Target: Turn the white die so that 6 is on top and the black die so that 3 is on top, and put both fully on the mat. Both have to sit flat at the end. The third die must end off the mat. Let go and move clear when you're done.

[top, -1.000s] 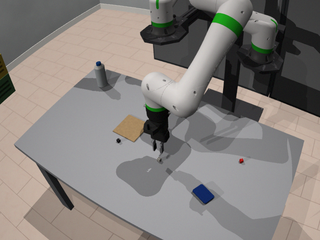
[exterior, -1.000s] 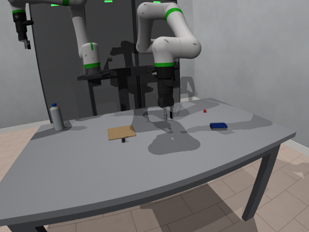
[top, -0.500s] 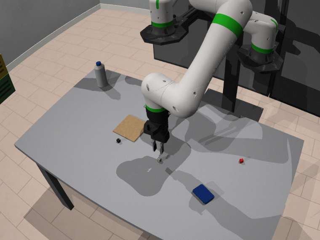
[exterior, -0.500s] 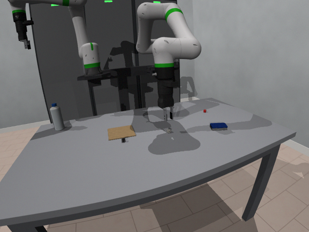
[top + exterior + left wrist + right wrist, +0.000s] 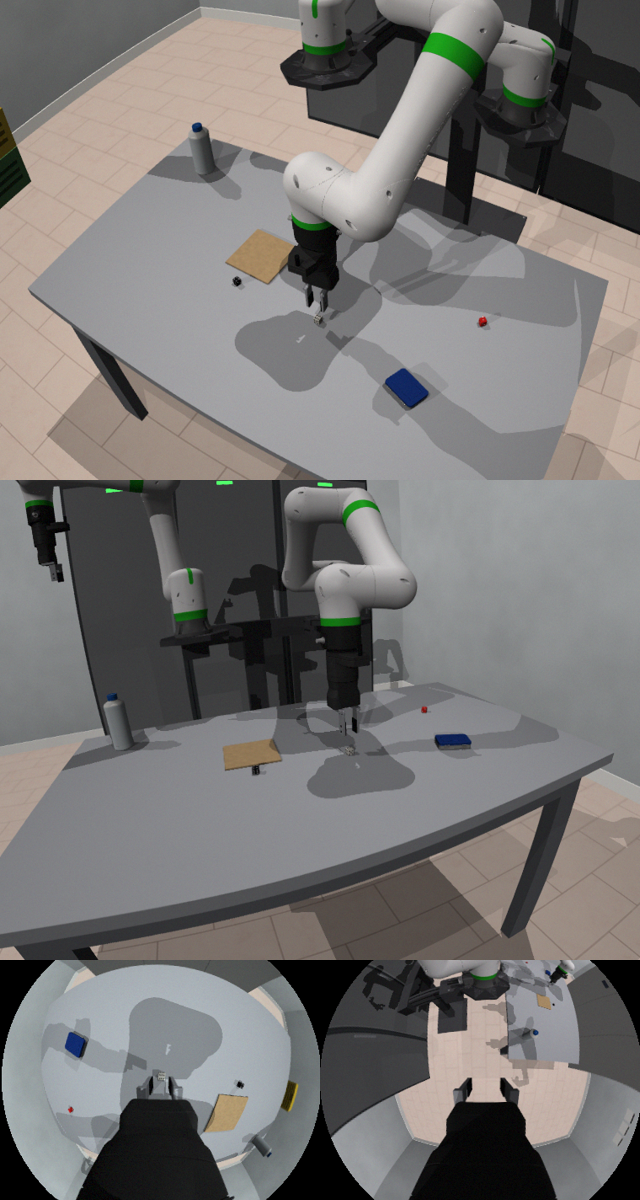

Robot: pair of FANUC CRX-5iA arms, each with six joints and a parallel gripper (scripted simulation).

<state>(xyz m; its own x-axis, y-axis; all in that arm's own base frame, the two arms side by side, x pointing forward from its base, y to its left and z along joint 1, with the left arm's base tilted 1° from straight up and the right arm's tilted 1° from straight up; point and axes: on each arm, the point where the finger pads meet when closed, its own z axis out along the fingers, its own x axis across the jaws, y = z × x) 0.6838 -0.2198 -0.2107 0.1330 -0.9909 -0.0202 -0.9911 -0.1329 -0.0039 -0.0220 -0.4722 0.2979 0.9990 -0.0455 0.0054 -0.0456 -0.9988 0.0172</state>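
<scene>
White die: on the table, below the left pincer; the white die is seated flat, no long axis shown.
Black die: just beside the tan mat, off it; the black die is turned askew to the mat's edge in the top view.
Left pincer: fingers held apart, nothing gripped.
Right pincer: the right pincer is spread wide, over the floor.
Table surface: grey, crossed by shadows.
Room: tan tiles, grey walls.
</scene>
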